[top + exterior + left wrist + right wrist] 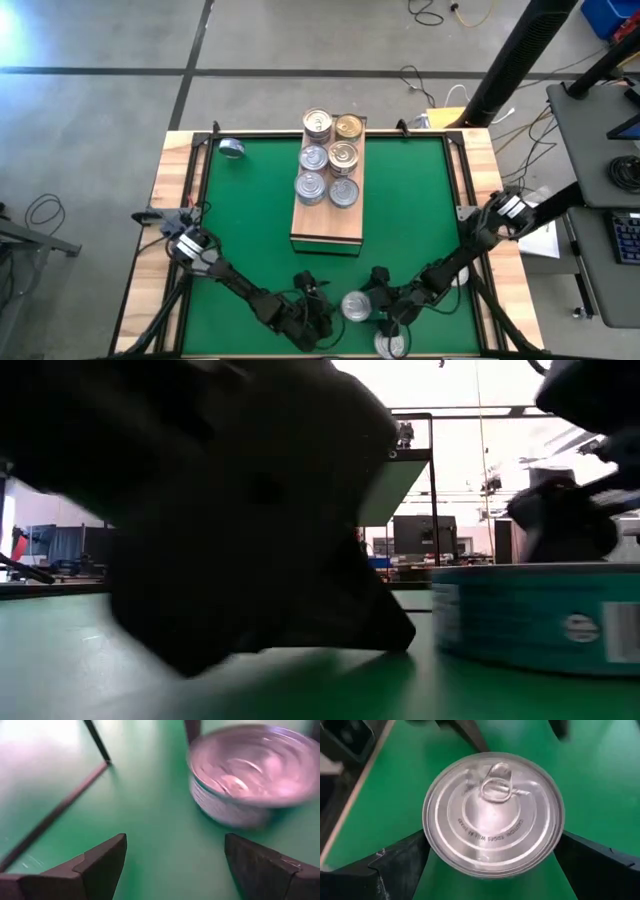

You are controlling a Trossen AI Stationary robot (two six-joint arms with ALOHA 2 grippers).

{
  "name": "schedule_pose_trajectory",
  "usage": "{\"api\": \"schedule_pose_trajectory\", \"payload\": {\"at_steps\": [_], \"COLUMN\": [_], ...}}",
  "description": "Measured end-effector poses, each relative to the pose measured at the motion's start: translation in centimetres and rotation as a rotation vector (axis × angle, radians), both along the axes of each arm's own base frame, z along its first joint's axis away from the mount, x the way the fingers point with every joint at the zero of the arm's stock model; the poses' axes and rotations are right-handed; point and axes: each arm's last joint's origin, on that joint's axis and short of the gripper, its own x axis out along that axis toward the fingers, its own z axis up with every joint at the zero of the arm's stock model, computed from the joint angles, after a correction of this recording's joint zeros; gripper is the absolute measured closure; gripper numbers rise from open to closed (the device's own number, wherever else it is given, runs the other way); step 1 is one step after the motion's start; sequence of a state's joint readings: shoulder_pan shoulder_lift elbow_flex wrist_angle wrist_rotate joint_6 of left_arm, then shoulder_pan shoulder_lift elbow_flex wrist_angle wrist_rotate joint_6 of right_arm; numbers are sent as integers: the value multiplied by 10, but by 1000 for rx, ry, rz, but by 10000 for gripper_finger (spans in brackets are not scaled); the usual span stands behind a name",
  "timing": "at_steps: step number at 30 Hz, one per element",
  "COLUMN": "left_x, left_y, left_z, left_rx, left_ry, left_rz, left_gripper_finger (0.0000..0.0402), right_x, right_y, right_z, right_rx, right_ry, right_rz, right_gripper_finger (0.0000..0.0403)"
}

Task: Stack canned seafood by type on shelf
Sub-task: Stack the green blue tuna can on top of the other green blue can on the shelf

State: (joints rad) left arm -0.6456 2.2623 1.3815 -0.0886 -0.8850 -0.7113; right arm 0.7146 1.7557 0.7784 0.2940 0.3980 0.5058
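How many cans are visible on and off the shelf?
10: six on the shelf in two columns; one near the table's far left corner; one between the end effectors; another at the near edge; one partly hidden below the right arm. Stacked cans may hide others.

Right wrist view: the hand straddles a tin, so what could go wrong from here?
1. The right hand is open around the tin; a sideways move before closing may push it aside.
2. The left hand sits close beside that tin; the arms could bump.
3. The shelf already holds six tins; a careless placement could knock them.
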Motion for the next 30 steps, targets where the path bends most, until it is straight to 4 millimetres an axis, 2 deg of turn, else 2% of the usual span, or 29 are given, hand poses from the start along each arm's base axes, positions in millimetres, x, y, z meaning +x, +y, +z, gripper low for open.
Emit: {"api": "schedule_pose_trajectory", "payload": {"at_steps": [7, 12, 30], "left_x": [15, 19, 25], "left_y": [21, 25, 39], "left_z": [1, 1, 1], "left_rx": [32, 22, 31], "left_ry": [-1, -31, -114], "left_rz": [33, 52, 142], "left_gripper_finger": [82, 82, 83], "right_x": [16, 22, 40], "right_y": [-3, -6, -27], "right_z": [-11, -24, -25], "right_rx": [7, -9, -38], "right_ry": [-94, -97, -117], "right_rz": [5, -10, 25], "right_gripper_finger": [2, 2, 2]}}
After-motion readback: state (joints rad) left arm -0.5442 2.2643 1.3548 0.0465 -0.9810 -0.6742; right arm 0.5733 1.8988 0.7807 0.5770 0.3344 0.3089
